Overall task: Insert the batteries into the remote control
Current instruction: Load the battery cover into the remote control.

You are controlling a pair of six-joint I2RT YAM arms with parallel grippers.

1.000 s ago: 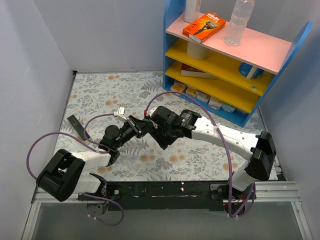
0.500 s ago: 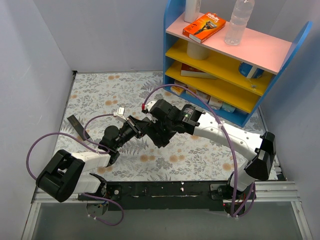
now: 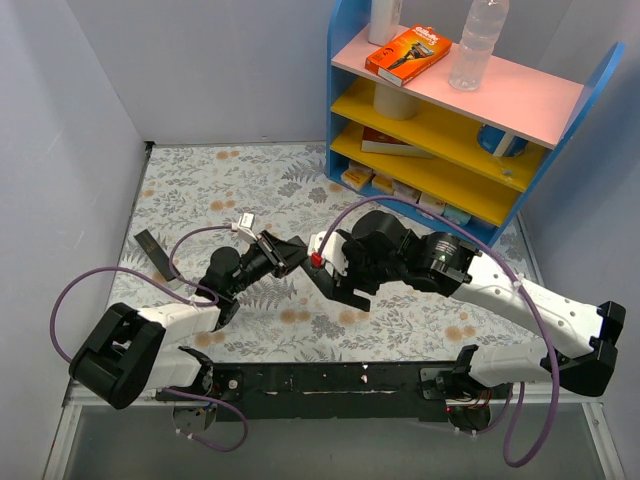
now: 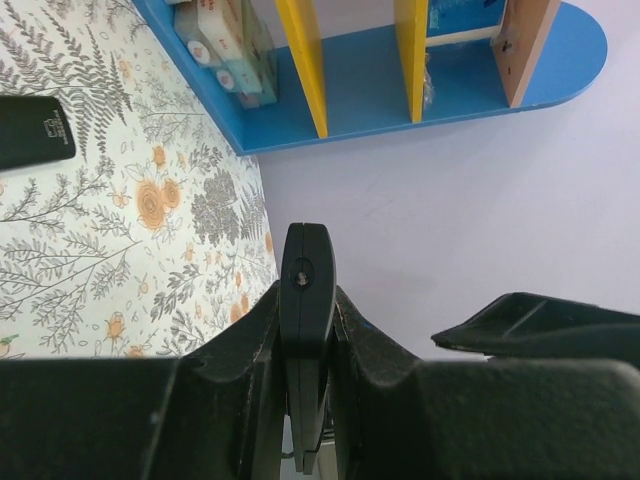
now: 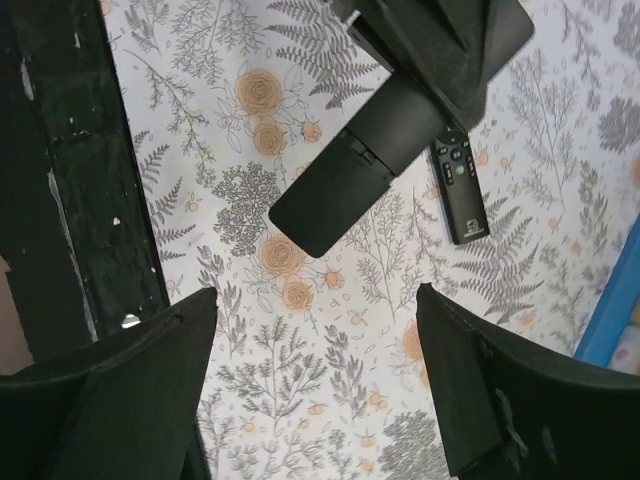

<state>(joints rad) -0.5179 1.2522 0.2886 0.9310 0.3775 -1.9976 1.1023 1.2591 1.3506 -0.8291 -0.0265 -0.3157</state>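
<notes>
Left gripper [image 4: 306, 345] is clenching the remote control [image 4: 306, 270] edge-on mid-frame above the surface [image 4: 120, 250], probably steadying it for access while the released right gripper [image 5: 320, 395] is hovering wide open just beside it.

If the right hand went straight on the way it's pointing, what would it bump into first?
Most likely the remote control held by the left hand, straight ahead of the open right hand. Depth is unclear, so it might pass under and meet the flowery tablecloth instead.
</notes>
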